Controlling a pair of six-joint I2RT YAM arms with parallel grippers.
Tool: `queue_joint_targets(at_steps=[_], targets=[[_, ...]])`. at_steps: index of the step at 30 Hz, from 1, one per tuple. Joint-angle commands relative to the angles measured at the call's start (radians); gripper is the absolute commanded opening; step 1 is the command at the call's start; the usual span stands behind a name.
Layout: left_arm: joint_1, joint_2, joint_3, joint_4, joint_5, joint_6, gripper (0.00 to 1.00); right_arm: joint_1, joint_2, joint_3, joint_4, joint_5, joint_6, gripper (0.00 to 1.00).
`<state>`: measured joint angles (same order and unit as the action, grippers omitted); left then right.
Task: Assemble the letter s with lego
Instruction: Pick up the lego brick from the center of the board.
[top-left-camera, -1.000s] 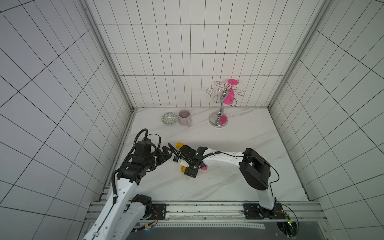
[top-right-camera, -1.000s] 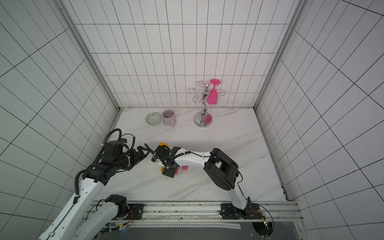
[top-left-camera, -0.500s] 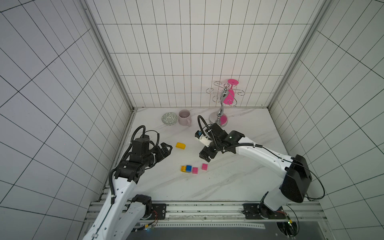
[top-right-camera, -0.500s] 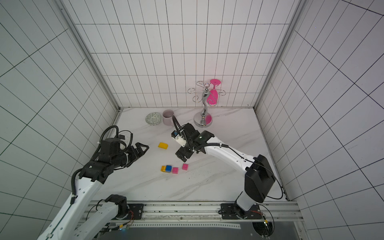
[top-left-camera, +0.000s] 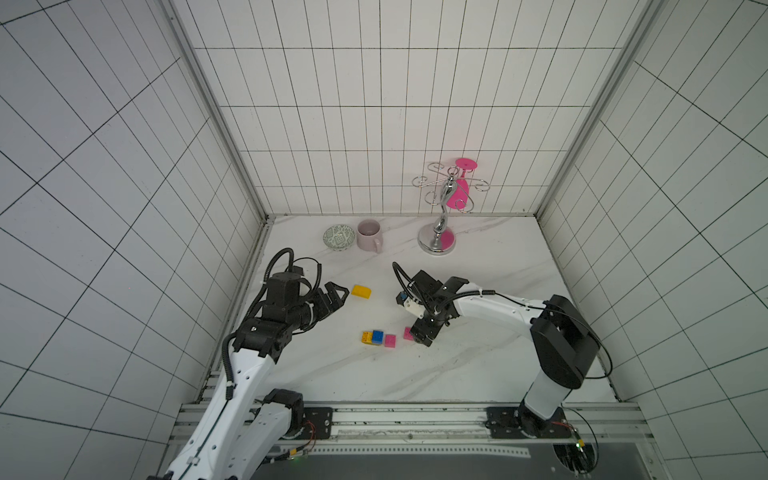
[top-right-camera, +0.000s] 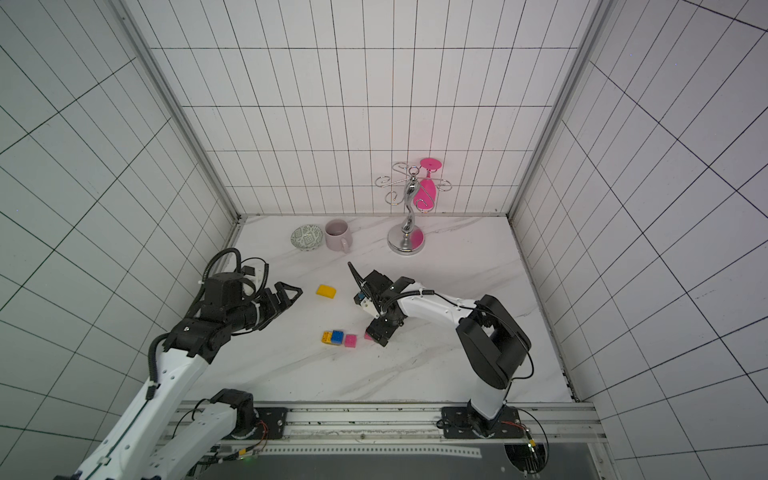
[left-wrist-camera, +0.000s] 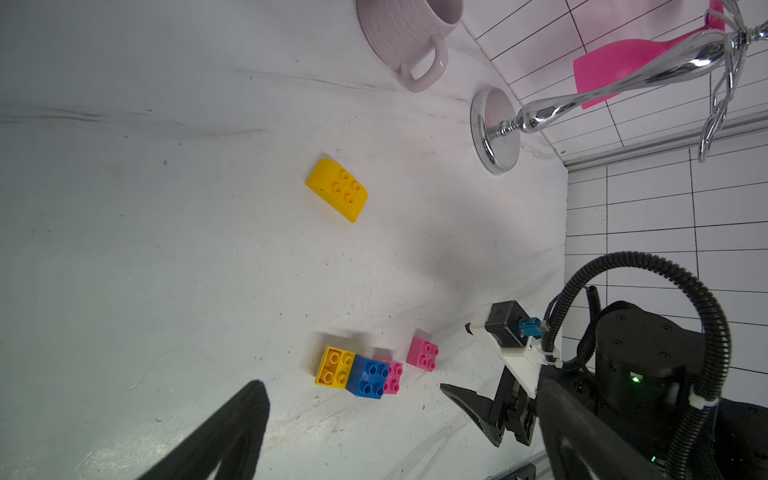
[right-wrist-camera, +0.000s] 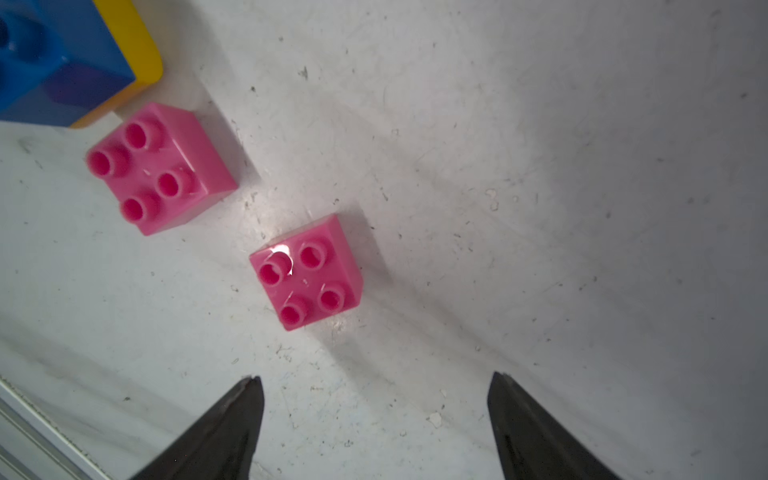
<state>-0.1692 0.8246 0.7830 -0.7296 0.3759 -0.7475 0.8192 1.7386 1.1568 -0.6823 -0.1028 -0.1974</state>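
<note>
One yellow lego brick (top-left-camera: 361, 291) lies alone, just in front of my open left gripper (top-left-camera: 338, 293). Nearer the front, a blue brick (top-left-camera: 377, 336) sits on half of a second yellow brick (top-left-camera: 367, 337), with a pink brick (top-left-camera: 390, 340) close beside them. A loose pink brick (right-wrist-camera: 307, 272) rests on the table just ahead of my right gripper (right-wrist-camera: 376, 377). That gripper is open and low over the table, with nothing between its fingers. In both top views it stands right of this brick (top-right-camera: 368, 336). The letter s is not built yet.
At the back stand a patterned bowl (top-left-camera: 339, 237), a pale pink mug (top-left-camera: 369, 235) and a chrome stand (top-left-camera: 436, 243) holding a hanging pink glass (top-left-camera: 459, 191). Tiled walls close in the left, right and back sides of the marble table (top-left-camera: 478, 365).
My right arm pulled back from the bricks near the left gripper, swung towards the middle, then came down beside the loose pink brick. The left gripper has barely moved.
</note>
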Motion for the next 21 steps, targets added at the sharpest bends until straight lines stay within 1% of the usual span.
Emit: queue_joint_targets(at_steps=[1, 4, 11, 19, 21], targets=[[0.000, 0.000, -0.002, 0.016, 0.005, 0.010, 0.98, 0.026, 0.034, 0.044, 0.030, -0.009, -0.022, 0.87], [0.000, 0.002, 0.001, 0.013, -0.002, 0.014, 0.98, 0.037, 0.054, 0.059, 0.037, -0.021, -0.028, 0.84], [0.003, 0.001, -0.008, 0.011, -0.005, 0.014, 0.98, 0.046, 0.095, 0.060, 0.065, -0.018, -0.023, 0.72], [0.005, 0.005, -0.008, 0.007, -0.008, 0.017, 0.98, 0.050, 0.099, 0.060, 0.091, -0.001, -0.019, 0.50], [0.006, 0.005, -0.010, 0.006, -0.008, 0.016, 0.98, 0.051, 0.103, 0.061, 0.093, -0.001, -0.018, 0.49]])
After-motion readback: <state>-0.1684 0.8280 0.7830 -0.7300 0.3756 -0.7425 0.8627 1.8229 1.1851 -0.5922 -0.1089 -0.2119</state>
